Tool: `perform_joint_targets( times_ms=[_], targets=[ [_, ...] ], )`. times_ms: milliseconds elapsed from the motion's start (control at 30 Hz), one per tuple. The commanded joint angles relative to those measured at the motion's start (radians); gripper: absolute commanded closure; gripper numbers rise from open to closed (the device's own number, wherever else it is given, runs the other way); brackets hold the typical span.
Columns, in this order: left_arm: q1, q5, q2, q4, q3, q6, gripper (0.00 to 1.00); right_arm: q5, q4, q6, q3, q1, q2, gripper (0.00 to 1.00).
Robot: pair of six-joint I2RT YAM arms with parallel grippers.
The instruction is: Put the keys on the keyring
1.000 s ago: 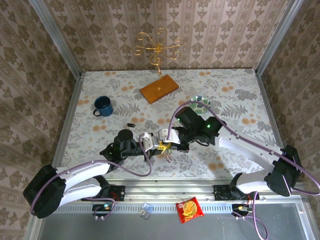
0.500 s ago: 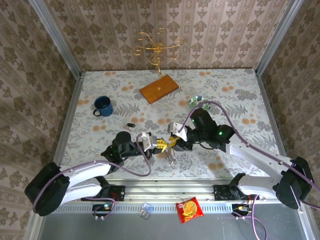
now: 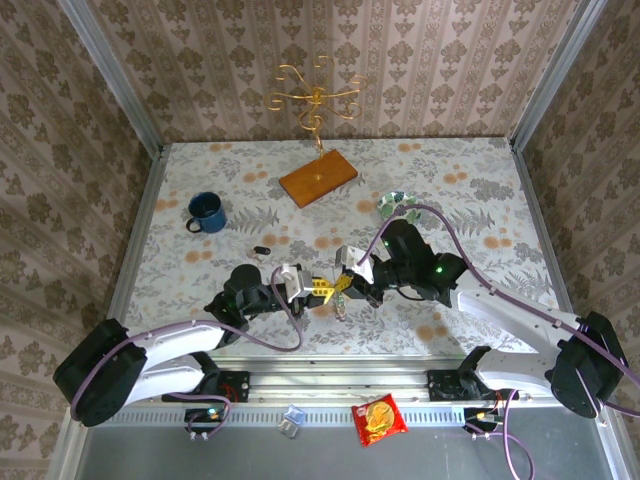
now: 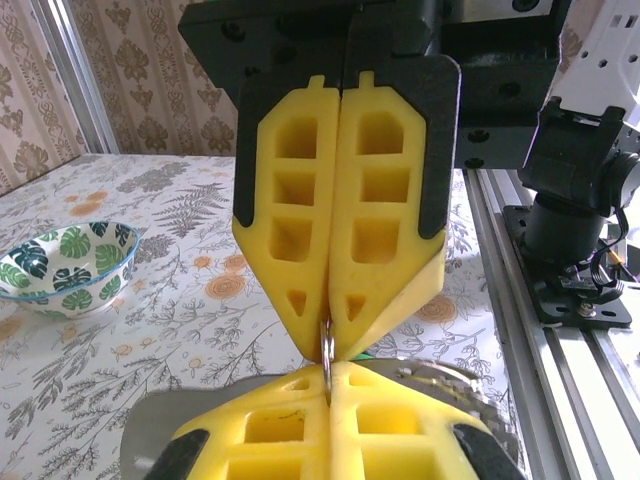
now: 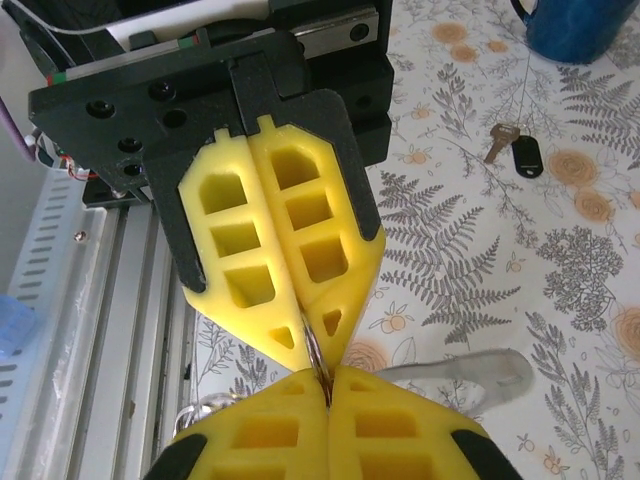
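Currently the left gripper (image 4: 328, 372) is pressed together on the thin keyring (image 4: 326, 345). The right gripper (image 5: 328, 378) pinches the same ring from the opposite side, tip to tip, above the middle of the table's (image 3: 450, 180) near edge. The black-headed key (image 5: 515, 152) lies flat left of centre, between the grippers and the blue mug (image 3: 206, 211). I cannot locate the green-headed key. Judgement: one gripper should hold the ring edge-on and steady while the other lets go to fetch a key; a thin ring slips easily.

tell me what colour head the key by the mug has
Black; the key shows best in the right wrist view, near the blue mug.
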Motion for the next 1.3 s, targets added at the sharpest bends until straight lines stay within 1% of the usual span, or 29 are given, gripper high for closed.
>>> perform_joint_targets(
  times_ms=[0, 33, 67, 100, 167, 233, 267, 333, 567, 767, 900, 1033, 1200, 1267],
  targets=[
    [-0.002, 0.042, 0.002, 0.093, 0.002, -0.018, 1.0, -0.05, 0.007, -0.013, 0.017, 0.002, 0.017, 1.0],
    [-0.002, 0.035, 0.003, 0.092, 0.002, -0.017, 0.99, -0.056, 0.003, -0.018, 0.02, 0.002, 0.016, 1.0],
    [-0.002, 0.024, 0.001, 0.088, 0.001, -0.017, 0.91, -0.059, -0.002, -0.024, 0.022, 0.002, 0.014, 1.0],
    [-0.002, 0.017, -0.002, 0.081, 0.0, -0.016, 0.86, -0.061, -0.008, -0.03, 0.025, 0.002, 0.013, 1.0],
    [-0.002, 0.017, -0.013, 0.05, 0.004, 0.003, 0.8, -0.057, -0.043, -0.054, 0.038, 0.002, 0.014, 1.0],
    [-0.001, 0.017, -0.029, -0.02, 0.02, 0.027, 0.79, -0.045, -0.101, -0.084, 0.067, 0.002, 0.02, 1.0],
    [-0.002, -0.016, -0.039, -0.067, 0.03, 0.046, 0.79, -0.035, -0.136, -0.102, 0.084, 0.004, 0.026, 1.0],
    [-0.001, -0.026, -0.059, -0.146, 0.051, 0.075, 0.79, -0.011, -0.207, -0.146, 0.123, 0.009, 0.039, 1.0],
    [-0.004, -0.036, -0.096, -0.334, 0.11, 0.147, 0.8, 0.1, -0.422, -0.281, 0.247, 0.052, 0.105, 1.0],
    [-0.004, -0.037, -0.089, -0.401, 0.144, 0.177, 0.82, 0.116, -0.454, -0.307, 0.306, 0.091, 0.14, 1.0],
    [-0.005, -0.033, -0.081, -0.417, 0.158, 0.191, 0.9, 0.082, -0.428, -0.291, 0.309, 0.097, 0.137, 1.0],
    [-0.005, -0.033, -0.089, -0.373, 0.144, 0.182, 1.0, 0.062, -0.362, -0.241, 0.263, 0.084, 0.104, 1.0],
    [-0.005, -0.036, -0.098, -0.294, 0.106, 0.159, 1.0, 0.03, -0.242, -0.123, 0.174, 0.02, 0.034, 0.77],
    [-0.005, -0.036, -0.097, -0.274, 0.095, 0.151, 1.0, 0.01, -0.211, -0.082, 0.139, -0.007, 0.008, 0.73]
  ],
)
